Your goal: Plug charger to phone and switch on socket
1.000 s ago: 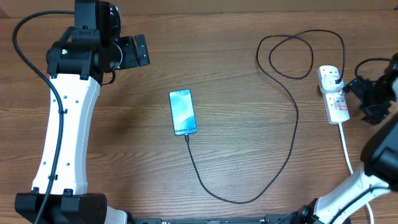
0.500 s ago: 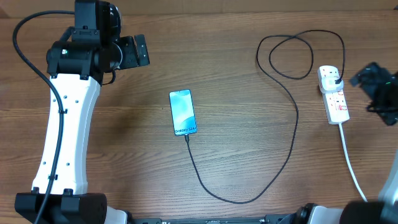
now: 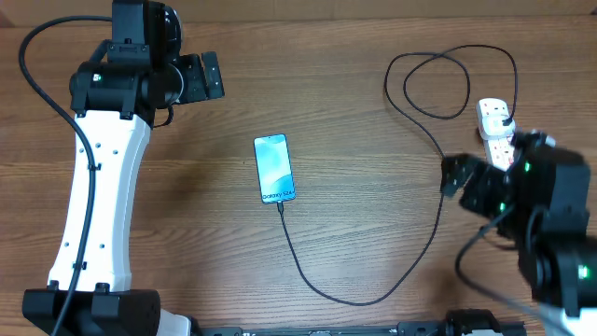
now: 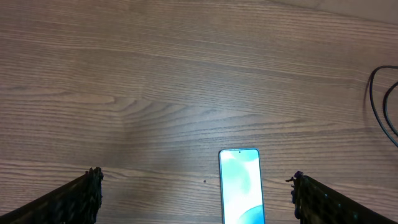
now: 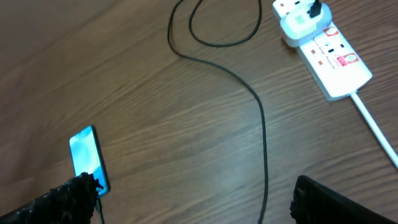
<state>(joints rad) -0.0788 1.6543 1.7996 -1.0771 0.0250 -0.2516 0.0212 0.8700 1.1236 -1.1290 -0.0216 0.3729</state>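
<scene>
Seemingly most of the job is done. Nearest the robot, the charger (image 5: 263, 143) lies in a slack bend on the surface (image 3: 354, 140), and one end runs from there up to the phone (image 3: 274, 168). Its tip meets the phone's near short edge and looks seated in the port, though the joint is too small to be sure. The phone lies flat, face up and lit, about mid-surface, with neither arm touching it. I judge the plugging-in all but finished.

Further out on the right, the right gripper (image 5: 196, 193) hangs beside the cable's rising stretch, jaws wide and nothing between them. It is near the socket (image 5: 336, 59) but not on it. The socket lies flat, its white cord (image 5: 376, 126) trailing back toward the robot, and the arm hides its near end from overhead. The plug (image 5: 316, 9) sits in the far outlet, with spare cable looped just beyond.

The red switches (image 5: 344, 60) show in the right wrist view, yet they are too small to read as on or off. That is the open point. If the one by the plug is off, pressing it is all that remains.

Farthest, at the far left, the left gripper (image 4: 196, 183) is wide and empty, well apart from the phone.
</scene>
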